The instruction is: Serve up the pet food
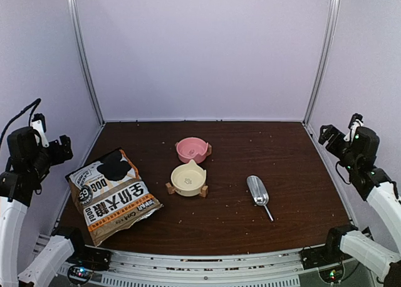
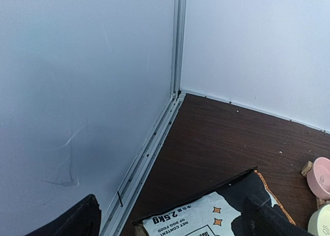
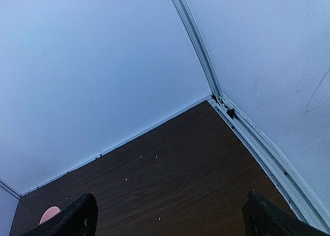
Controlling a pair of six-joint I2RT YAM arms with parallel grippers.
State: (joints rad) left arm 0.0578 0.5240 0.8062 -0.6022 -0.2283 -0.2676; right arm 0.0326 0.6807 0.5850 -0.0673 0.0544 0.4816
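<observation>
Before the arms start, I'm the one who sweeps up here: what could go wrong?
The bag lies flat, so lifting it carelessly could spill its contents. The scoop lies flat too, likely hard to pinch. The cream bowl and pink bowl sit close, so a pour might miss.

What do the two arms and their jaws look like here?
Both arms share one build: white tube-like lower links, black blocky joints and wrists. The left arm carries a thin black cable looping above its wrist; the right arm shows small green lights. The jaws are plain black on both, dark wedges in the wrist views. No readable markings show.
</observation>
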